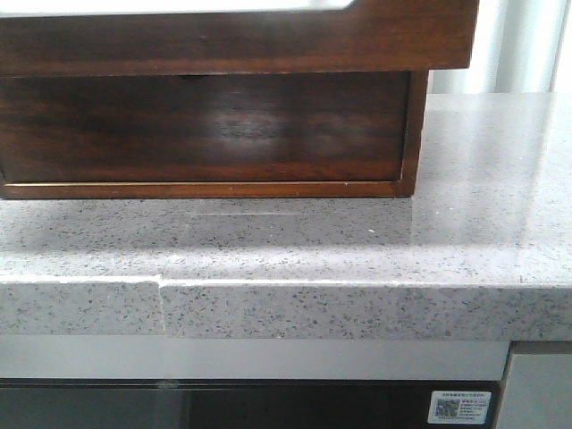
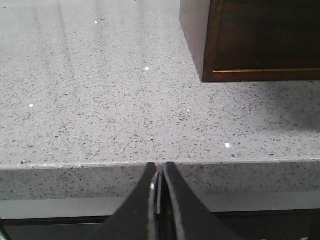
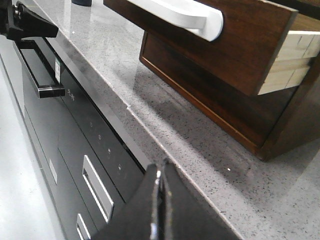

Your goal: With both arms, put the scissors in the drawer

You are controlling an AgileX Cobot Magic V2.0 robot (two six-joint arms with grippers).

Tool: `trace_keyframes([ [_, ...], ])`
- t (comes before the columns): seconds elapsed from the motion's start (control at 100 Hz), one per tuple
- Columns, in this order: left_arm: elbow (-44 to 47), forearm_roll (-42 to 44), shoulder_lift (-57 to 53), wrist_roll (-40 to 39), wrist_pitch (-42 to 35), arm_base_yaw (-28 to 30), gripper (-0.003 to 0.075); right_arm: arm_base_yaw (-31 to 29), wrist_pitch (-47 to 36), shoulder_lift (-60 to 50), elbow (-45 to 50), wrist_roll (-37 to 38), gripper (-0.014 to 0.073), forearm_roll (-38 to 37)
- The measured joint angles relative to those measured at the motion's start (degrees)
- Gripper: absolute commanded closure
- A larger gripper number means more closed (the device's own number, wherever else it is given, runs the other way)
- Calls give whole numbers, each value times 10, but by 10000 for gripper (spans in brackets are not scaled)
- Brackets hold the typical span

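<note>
Only from the right wrist does the drawer (image 3: pixel 235 45) show its pale side.

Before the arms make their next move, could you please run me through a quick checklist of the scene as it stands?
1. Drawer open: ok, pulled out beyond the cabinet in the right wrist view.
2. Scissors located: not ok, in none of the three views.
3. Left hand free: ok, fingers shut with nothing between them.
4. Right hand free: ok, fingers shut and holding nothing.
5. Drawer interior free: cannot tell, no view looks inside.
6. Hands away from the cabinet: ok, both sit near the counter front edge.
</note>
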Motion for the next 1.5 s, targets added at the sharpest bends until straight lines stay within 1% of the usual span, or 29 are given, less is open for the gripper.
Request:
trace_keyframes([
  [0.19, 0, 0, 0, 0, 0, 0, 738, 0, -3, 0, 0, 0, 655, 0],
  [0.24, 0, 0, 0, 0, 0, 0, 738, 0, -19, 0, 3, 0, 655, 0],
  [0.31, 0, 0, 0, 0, 0, 0, 738, -4, -65, 0, 14, 22, 655, -1],
  [0.36, 0, 0, 0, 0, 0, 0, 738, -13, -119, 0, 27, 60, 655, -17],
  [0.42, 0, 0, 0, 0, 0, 0, 738, -30, -185, 0, 47, 135, 655, -58],
  [0.48, 0, 0, 0, 0, 0, 0, 738, -57, -261, 0, 72, 216, 655, -103],
  [0.53, 0, 0, 0, 0, 0, 0, 738, -84, -311, 0, 91, 269, 655, -135],
  [0.6, 0, 0, 0, 0, 0, 0, 738, -131, -355, 0, 113, 326, 655, -160],
  [0.67, 0, 0, 0, 0, 0, 0, 738, -184, -371, 0, 129, 364, 655, -171],
  [0.82, 0, 0, 0, -1, 0, 0, 738, -296, -365, 0, 131, 416, 655, -194],
  [0.89, 0, 0, 0, 0, 0, 0, 738, -336, -355, 0, 131, 425, 655, -197],
  [1.01, 0, 0, 0, 0, 0, 0, 738, -382, -325, 0, 131, 429, 655, -200],
  [1.1, 0, 0, 0, -1, 0, 0, 738, -402, -285, 0, 131, 430, 655, -203],
  [1.27, 0, 0, 0, -1, 0, 0, 738, -413, -193, 0, 131, 427, 655, -204],
  [1.5, 0, 0, 0, -1, 0, 0, 738, -428, -110, 0, 131, 391, 655, -201],
])
